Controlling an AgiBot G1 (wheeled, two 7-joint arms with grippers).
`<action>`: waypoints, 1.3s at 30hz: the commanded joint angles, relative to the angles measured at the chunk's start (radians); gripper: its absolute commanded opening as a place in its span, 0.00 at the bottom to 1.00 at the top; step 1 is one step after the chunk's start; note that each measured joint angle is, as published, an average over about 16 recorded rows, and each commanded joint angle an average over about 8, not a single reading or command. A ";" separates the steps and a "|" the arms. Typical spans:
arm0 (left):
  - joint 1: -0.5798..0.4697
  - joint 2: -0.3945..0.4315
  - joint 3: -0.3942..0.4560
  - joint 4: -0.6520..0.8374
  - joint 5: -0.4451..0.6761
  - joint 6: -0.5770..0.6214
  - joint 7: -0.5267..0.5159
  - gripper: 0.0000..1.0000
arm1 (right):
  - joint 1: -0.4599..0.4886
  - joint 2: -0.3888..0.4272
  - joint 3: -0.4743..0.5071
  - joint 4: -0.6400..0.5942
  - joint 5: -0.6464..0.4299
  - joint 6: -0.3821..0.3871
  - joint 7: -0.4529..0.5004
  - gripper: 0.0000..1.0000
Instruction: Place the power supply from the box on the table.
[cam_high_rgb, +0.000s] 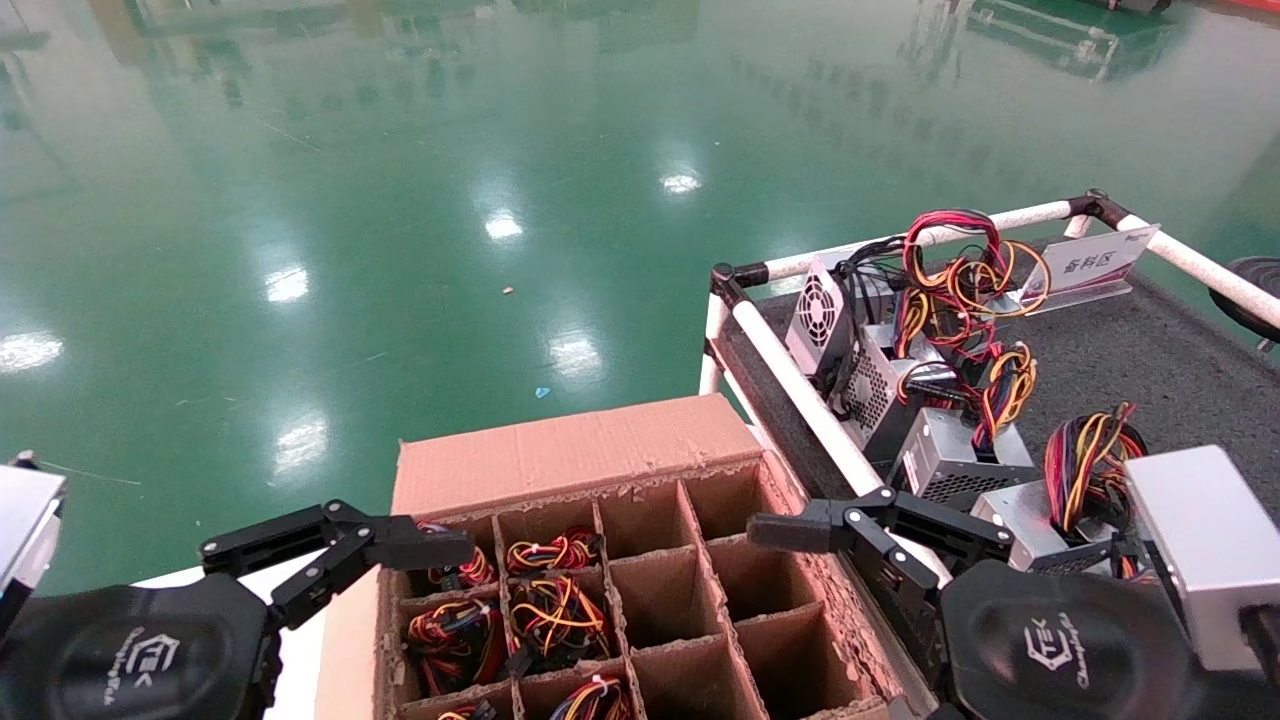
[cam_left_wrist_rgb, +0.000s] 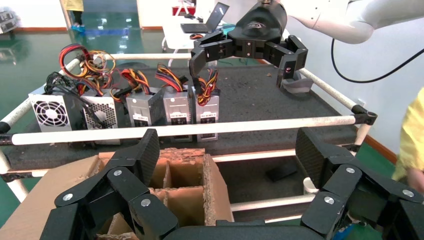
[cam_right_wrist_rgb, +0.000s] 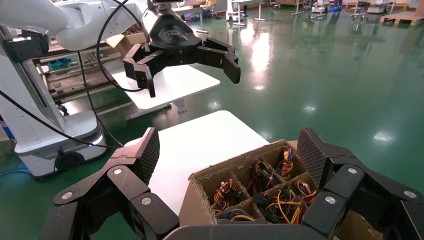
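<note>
The box (cam_high_rgb: 560, 455) stands at the bottom centre. Its left cells hold power supplies (cam_high_rgb: 550, 610), showing as red, yellow and black wire bundles; its right cells (cam_high_rgb: 740, 640) are bare. Several silver power supplies (cam_high_rgb: 950, 460) stand in a row on the table (cam_high_rgb: 1100, 360) along its near rail. My left gripper (cam_left_wrist_rgb: 225, 160) hovers open over the box's left side, one finger (cam_high_rgb: 430, 548) above the far-left cell. My right gripper (cam_right_wrist_rgb: 227, 155) hovers open over the box's right edge beside the rail, nothing between its fingers. The two grippers face each other across the box.
A white tube rail (cam_high_rgb: 800, 390) separates the box from the table, and a white label sign (cam_high_rgb: 1090, 262) stands at the table's far edge. A white tabletop (cam_right_wrist_rgb: 200, 145) lies left of the box. Someone in yellow (cam_left_wrist_rgb: 412, 140) stands beyond the table. Green floor surrounds everything.
</note>
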 joint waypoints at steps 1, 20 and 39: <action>0.000 0.000 0.000 0.000 0.000 0.000 0.000 0.00 | 0.000 0.000 0.000 0.000 0.000 0.000 0.000 1.00; 0.000 0.000 0.000 0.000 0.000 0.000 0.000 0.00 | 0.000 0.000 0.000 0.000 0.000 0.000 0.000 1.00; 0.000 0.000 0.000 0.000 0.000 0.000 0.000 0.00 | 0.000 0.000 0.000 0.000 0.000 0.000 0.000 1.00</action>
